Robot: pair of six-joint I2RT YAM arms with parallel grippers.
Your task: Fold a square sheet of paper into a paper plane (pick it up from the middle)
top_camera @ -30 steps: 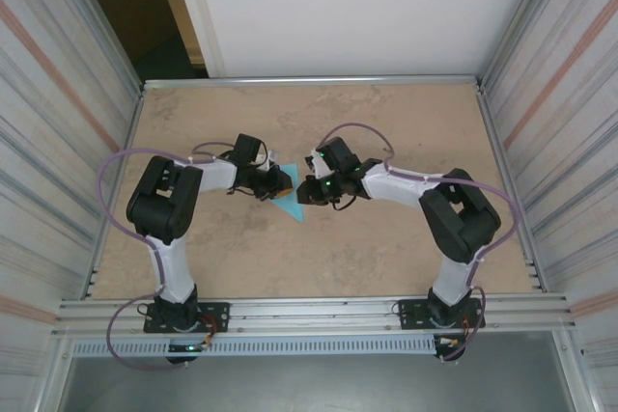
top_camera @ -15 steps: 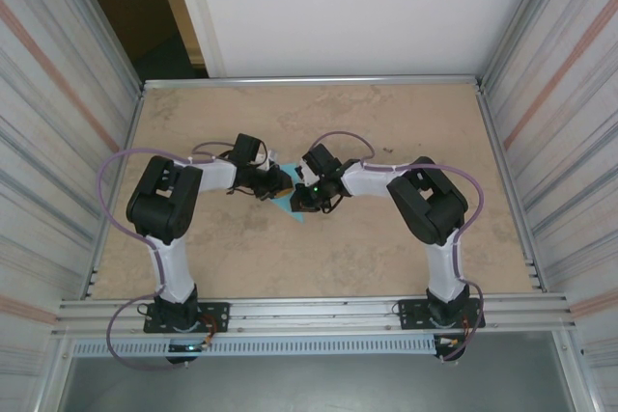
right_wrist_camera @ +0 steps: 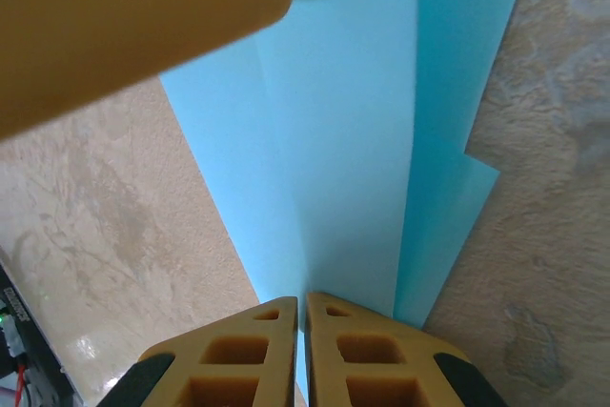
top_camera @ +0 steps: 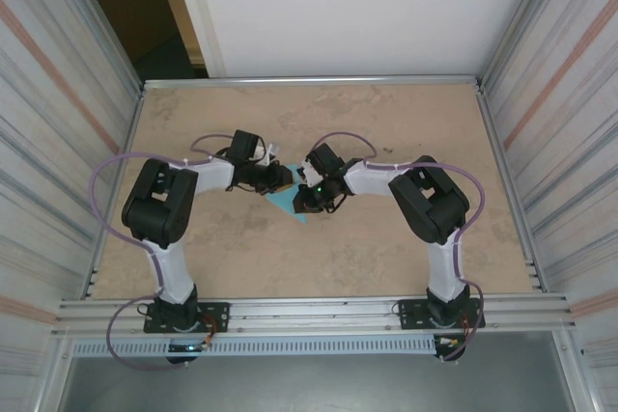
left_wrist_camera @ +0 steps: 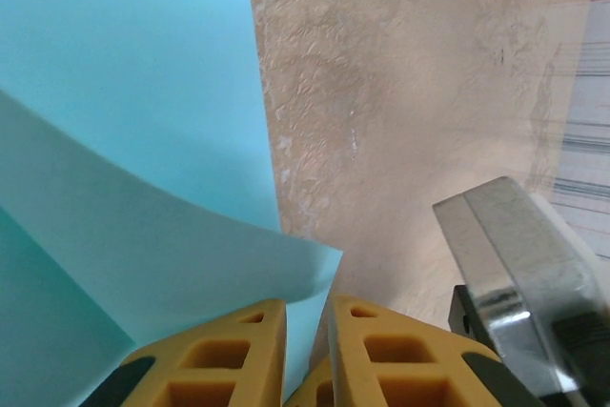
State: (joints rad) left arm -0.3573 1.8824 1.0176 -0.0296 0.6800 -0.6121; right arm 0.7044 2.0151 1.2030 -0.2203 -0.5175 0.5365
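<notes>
**Fingers of both grippers pinched on the blue sheet, a fold in hand**

Fingertips of the left gripper are drawn almost together on a raised corner flap of the sheet of paper. Only a sliver of blue is seen between them, so the flap is judged to be pinched. The right gripper is likewise closed, and a thin edge of the paper is gripped between its tips where several folded layers meet.

The sheet is found at the middle of the table, between the two wrists, which stand close together. Part of it lies flat and part is lifted. From the left wrist, the flap is seen curling over the flat part. From the right wrist, lengthwise creases and a stepped edge are shown, so some folds are judged made and the dart shape not yet finished.

The step in hand is taken to be the laying of the lifted flap across the flat part. It would be done well if one end were anchored by the right gripper while the flap is carried over in a low arc by the left, so that the paper is bent rather than dragged. The flap's edge should be lined up with the existing crease before anything is pressed. Tension between the two grips should be kept slight, since thin paper is easily torn or pulled free, and contact between the two grippers should be guarded against
</notes>
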